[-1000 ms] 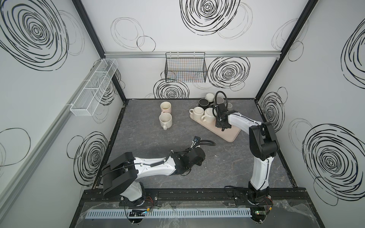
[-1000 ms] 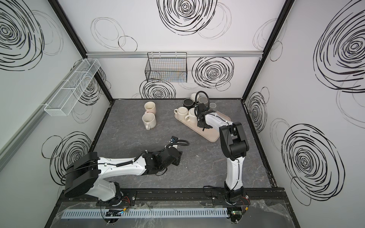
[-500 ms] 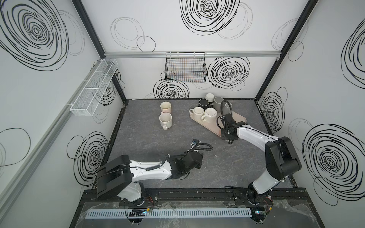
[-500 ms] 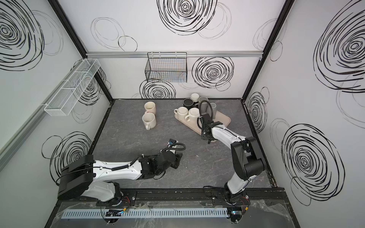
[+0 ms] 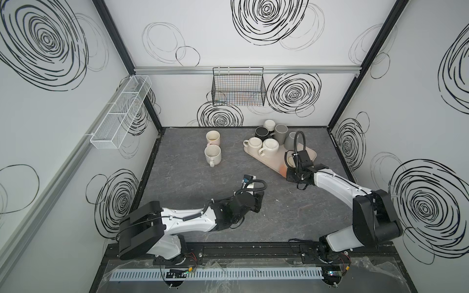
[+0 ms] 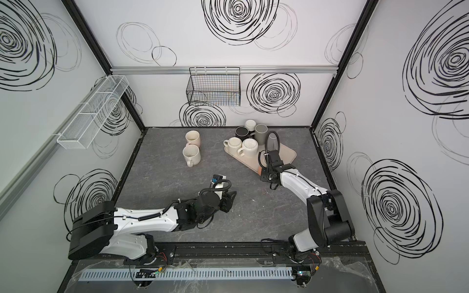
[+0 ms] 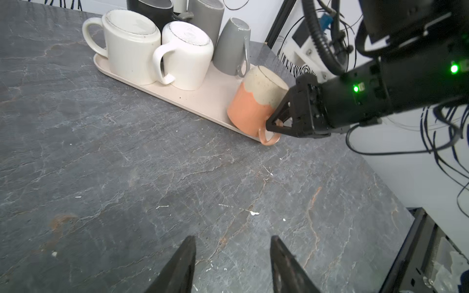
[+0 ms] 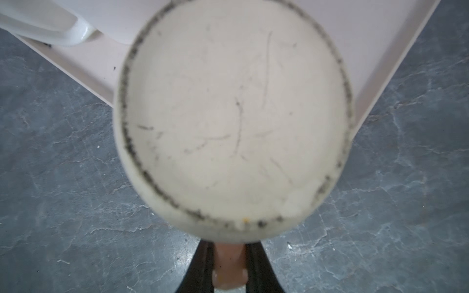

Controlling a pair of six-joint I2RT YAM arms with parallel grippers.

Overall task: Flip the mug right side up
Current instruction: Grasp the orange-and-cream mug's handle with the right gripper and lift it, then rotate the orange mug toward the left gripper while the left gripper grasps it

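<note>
Found the orange mug [image 7: 251, 109] upside down at the near corner of the tray [image 7: 203, 99], pale base uppermost and seemingly tipped a little. Saw the right gripper [image 7: 272, 125] clamped nearly shut on the mug's handle [image 7: 269, 139], loop pinched between both fingers [image 8: 203, 269] in the right wrist view. Saw the left gripper [image 7: 232, 263] low over the bare tabletop [image 7: 127, 165], well apart from the tray, jaws roughly halfway apart and holding nothing.

Judged the mug to be glazed ceramic: rigid, fairly heavy for a pinch grip, smooth enough to slip, liable to chip if dropped or knocked against neighbours. Judged the handle the sensible place to take hold: flat sides to pinch, plus a pivot for the flip. Expected swing from the body's weight about that thin loop, so favoured a firm squeeze and a lift clear of the tray before rotation.

Counted 9 mugs: 1 orange in the grip, 2 white mugs [image 5: 254, 143] upside down side by side on the tray, 1 grey mug [image 7: 232, 45] upside down just beside them, 1 black mug [image 5: 261, 132], 1 small white mug [image 5: 269, 124] and 1 tall grey mug [image 5: 281, 130] crowded at the back, and 2 cream mugs [image 5: 212, 154] upright on the tabletop, well apart from the tray. Could not place the back 3 as on the tray or behind it. Counted 1 tray, 1 black wire basket [image 5: 238, 87] and 1 white wire basket [image 5: 119, 114] on the walls, 2 arms.
</note>
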